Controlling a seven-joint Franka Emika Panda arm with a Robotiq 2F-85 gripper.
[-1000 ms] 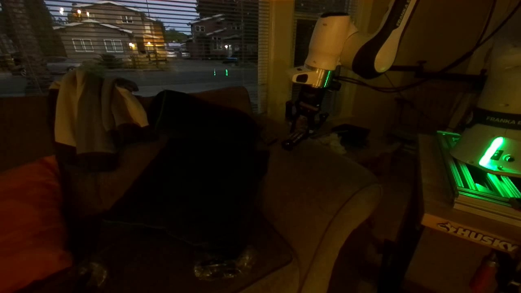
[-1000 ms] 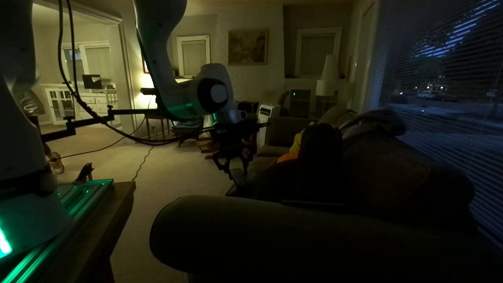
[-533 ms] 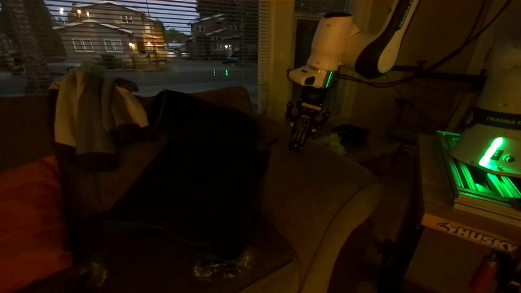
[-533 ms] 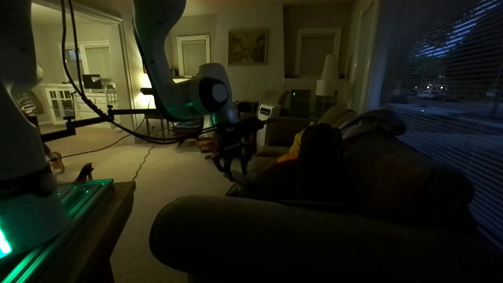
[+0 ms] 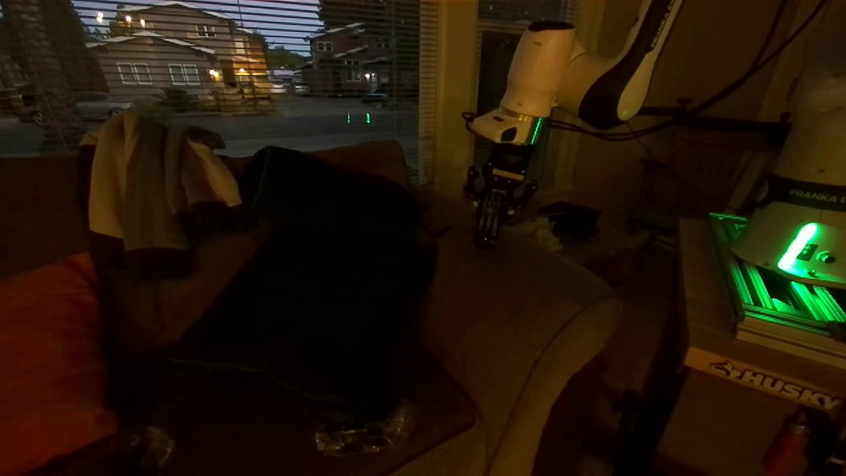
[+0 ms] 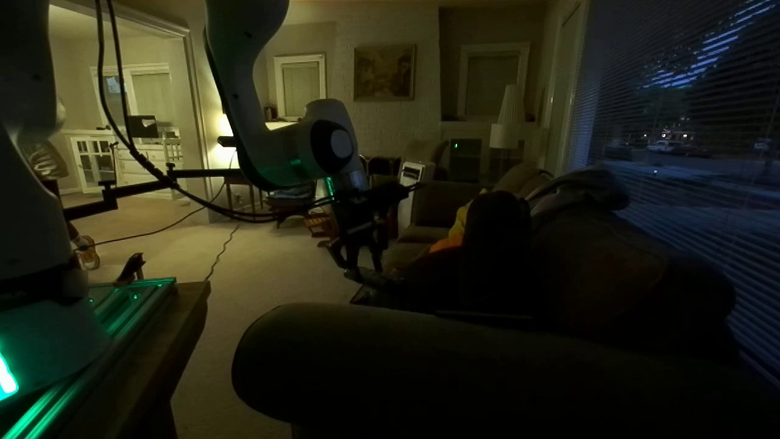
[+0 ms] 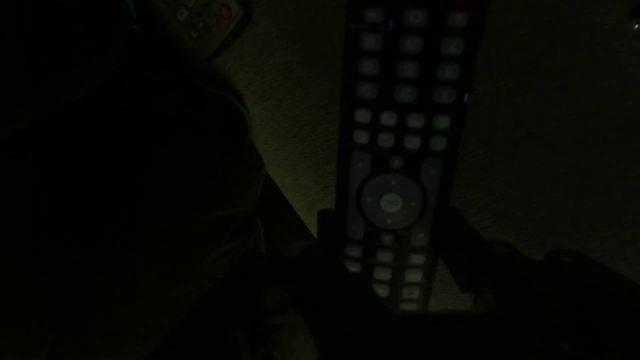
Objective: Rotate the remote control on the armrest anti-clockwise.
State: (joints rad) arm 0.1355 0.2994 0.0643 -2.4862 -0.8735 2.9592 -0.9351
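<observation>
The remote control [image 7: 395, 125] is long and black with rows of pale buttons and a round pad. In the wrist view it stands nearly upright, face to the camera. My gripper [image 7: 387, 227] has a finger against each long side of it, near its lower half, and is shut on it. In an exterior view the remote [image 5: 488, 228] hangs from my gripper [image 5: 497, 206], its free end low over the sofa armrest [image 5: 529, 297]. It also shows dimly in an exterior view [image 6: 381, 278]. Whether it touches the armrest cannot be told.
A second, grey remote [image 7: 210, 25] lies at the top left in the wrist view. A dark cushion [image 5: 317, 297] leans beside the armrest. A dark object [image 5: 572, 218] and pale crumpled material lie behind the armrest. A wooden bench [image 5: 714, 317] carries the robot base.
My gripper has turned about its own axis with the remote held. In an exterior view the remote's free end has swung from lower left to nearly straight down. The arm has shifted slightly right.
</observation>
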